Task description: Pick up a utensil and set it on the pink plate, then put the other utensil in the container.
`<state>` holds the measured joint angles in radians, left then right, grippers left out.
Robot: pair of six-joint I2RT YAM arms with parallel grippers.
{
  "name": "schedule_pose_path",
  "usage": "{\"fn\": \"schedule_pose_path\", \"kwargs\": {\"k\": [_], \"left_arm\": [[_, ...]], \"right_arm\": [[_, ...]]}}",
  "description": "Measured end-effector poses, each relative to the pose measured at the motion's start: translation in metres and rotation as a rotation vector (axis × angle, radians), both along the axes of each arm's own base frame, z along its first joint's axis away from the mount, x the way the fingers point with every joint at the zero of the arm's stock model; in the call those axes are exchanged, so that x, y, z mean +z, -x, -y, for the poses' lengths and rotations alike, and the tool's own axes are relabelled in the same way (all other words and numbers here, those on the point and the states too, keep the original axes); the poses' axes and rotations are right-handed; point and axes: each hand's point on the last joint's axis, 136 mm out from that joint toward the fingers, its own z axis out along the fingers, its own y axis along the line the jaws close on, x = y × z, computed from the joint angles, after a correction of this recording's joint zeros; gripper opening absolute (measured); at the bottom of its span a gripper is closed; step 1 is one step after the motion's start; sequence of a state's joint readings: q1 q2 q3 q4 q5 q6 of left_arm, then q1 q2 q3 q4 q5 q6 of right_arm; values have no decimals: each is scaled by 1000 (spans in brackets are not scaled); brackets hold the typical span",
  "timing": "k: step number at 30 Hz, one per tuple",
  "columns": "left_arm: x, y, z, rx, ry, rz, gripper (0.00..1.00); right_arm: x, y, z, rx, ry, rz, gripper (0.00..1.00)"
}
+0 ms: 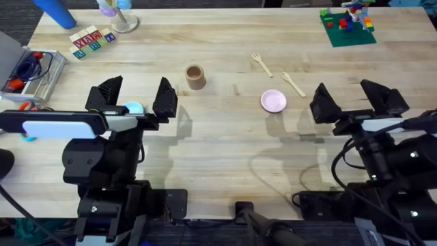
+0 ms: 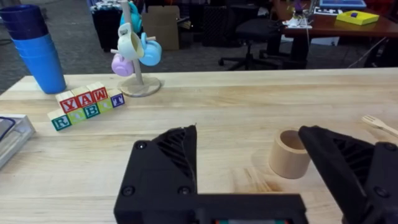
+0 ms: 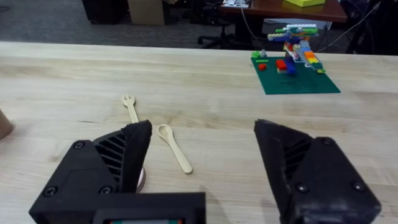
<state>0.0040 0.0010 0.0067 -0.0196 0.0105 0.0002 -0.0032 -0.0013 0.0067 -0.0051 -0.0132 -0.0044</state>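
— Both claws gaping?
— Yes, left claw point(image 1: 136, 97) and right claw point(image 1: 355, 99) spread wide, holding nothing, above the desk point(image 1: 225, 143).
— And beyond?
— Pink plate point(image 1: 273, 101), then the spoon point(image 1: 293, 83) and fork point(image 1: 261, 63) lying slantwise, heads away; the cup point(image 1: 196, 77) stands off left. Nothing blocks them.

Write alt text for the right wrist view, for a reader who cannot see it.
The open right hand hovers over a wooden table, empty, with a pale wooden spoon and fork lying apart just ahead. Beyond them sits a green baseplate with a brick model.
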Motion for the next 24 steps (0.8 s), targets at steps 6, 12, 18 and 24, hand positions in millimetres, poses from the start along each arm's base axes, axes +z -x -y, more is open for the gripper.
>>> {"fn": "schedule_pose_path", "kwargs": {"k": [6,12,18,24], "left_arm": [[0,0,0,0,0,0,993],[0,0,0,0,0,0,994],[-1,0,0,0,0,-3,993],[-15,1,-5,34,69,-65,992]], "right_arm": [[-1,0,0,0,0,-4,996],[-1,0,0,0,0,-4,996],[-1,0,0,0,0,-4,996],[-5,3,2,-16,-14,-60,995]]}}
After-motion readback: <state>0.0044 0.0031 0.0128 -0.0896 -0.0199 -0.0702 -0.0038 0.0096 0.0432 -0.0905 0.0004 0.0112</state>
